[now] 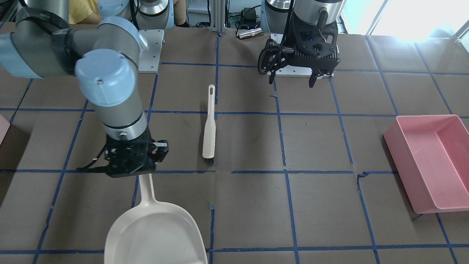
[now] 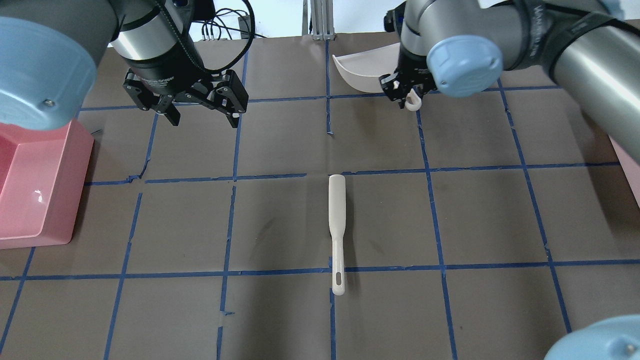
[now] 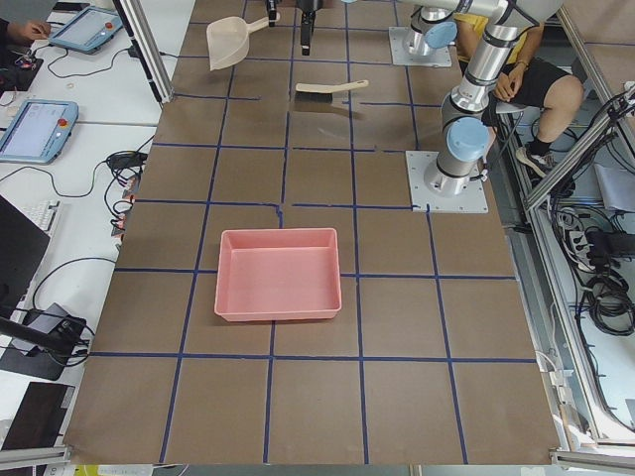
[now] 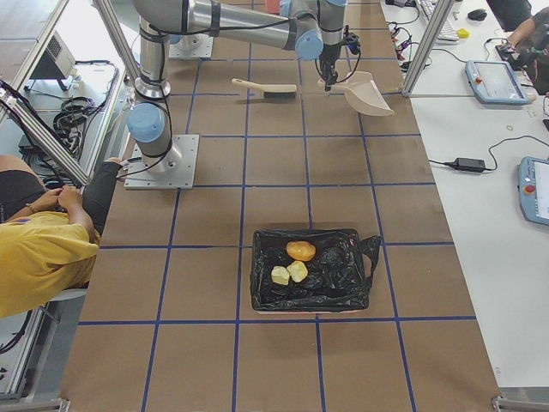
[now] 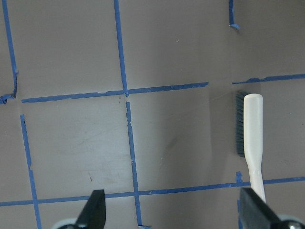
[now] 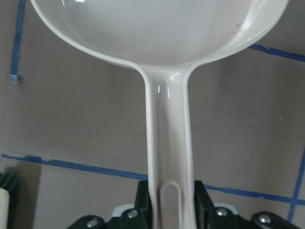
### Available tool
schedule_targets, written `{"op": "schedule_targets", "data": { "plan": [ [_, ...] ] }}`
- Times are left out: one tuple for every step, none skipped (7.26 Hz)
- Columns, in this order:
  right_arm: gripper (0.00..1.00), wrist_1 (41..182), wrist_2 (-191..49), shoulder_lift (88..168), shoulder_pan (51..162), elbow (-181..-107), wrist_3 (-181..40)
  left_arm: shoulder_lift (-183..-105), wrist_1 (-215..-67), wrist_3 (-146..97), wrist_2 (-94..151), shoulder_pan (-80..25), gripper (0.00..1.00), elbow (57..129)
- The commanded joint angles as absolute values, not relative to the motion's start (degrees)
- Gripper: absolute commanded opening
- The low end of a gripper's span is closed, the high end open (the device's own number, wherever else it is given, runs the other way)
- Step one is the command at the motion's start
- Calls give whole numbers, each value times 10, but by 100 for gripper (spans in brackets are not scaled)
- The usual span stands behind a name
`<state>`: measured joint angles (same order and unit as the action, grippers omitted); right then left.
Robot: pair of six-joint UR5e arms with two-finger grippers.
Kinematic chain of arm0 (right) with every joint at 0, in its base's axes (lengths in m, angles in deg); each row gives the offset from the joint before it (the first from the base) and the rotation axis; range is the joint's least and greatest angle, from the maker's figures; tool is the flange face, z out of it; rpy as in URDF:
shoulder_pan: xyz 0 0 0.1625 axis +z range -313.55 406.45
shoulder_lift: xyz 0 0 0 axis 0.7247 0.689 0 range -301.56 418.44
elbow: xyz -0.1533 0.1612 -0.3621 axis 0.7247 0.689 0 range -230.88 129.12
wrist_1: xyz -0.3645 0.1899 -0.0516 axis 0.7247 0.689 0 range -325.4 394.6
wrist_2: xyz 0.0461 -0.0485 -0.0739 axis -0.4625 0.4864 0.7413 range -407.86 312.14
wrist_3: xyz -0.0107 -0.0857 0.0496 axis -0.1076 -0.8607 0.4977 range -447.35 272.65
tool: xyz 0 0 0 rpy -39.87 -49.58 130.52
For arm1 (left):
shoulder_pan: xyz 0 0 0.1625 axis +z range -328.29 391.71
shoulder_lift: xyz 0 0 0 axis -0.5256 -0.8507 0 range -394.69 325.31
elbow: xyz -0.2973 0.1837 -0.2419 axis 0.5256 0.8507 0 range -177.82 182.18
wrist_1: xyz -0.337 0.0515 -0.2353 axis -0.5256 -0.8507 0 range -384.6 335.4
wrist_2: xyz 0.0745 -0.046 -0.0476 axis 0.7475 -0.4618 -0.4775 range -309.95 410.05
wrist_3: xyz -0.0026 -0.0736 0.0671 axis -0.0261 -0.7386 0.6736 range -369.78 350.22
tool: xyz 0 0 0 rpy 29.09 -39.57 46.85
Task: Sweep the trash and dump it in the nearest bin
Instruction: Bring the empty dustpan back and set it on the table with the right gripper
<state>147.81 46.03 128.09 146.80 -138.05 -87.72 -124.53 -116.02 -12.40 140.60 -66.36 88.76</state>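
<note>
Three lumps of trash (image 4: 300, 251) lay inside the black-lined bin (image 4: 343, 287) toward the table's right end, well apart from both arms but nearer the right one. The right gripper (image 6: 170, 195) pinched the dustpan (image 1: 154, 231) by its handle, pan pointing away from the robot. The left gripper (image 2: 205, 119) hung spread near the brush (image 2: 336, 220).

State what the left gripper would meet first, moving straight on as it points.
Probably the bare table: the left gripper points down at it, the brush lying off to one side.
</note>
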Motion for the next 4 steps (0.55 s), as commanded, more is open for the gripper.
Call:
{"op": "schedule_targets", "data": {
  "plan": [
    [0, 1604, 465, 1224, 1549, -1404, -775, -1244, -1160, -117, 1407, -662, 100, 888],
    [0, 1614, 474, 1201, 1573, -1401, -751, -1244, -1160, -118, 1408, -662, 100, 888],
    [0, 1615, 492, 1198, 1585, -1402, -733, -1244, -1160, -118, 1407, -662, 100, 888],
    [0, 1614, 492, 1191, 1587, -1404, -723, -1244, -1160, -118, 1408, -662, 100, 888]
  ]
}}
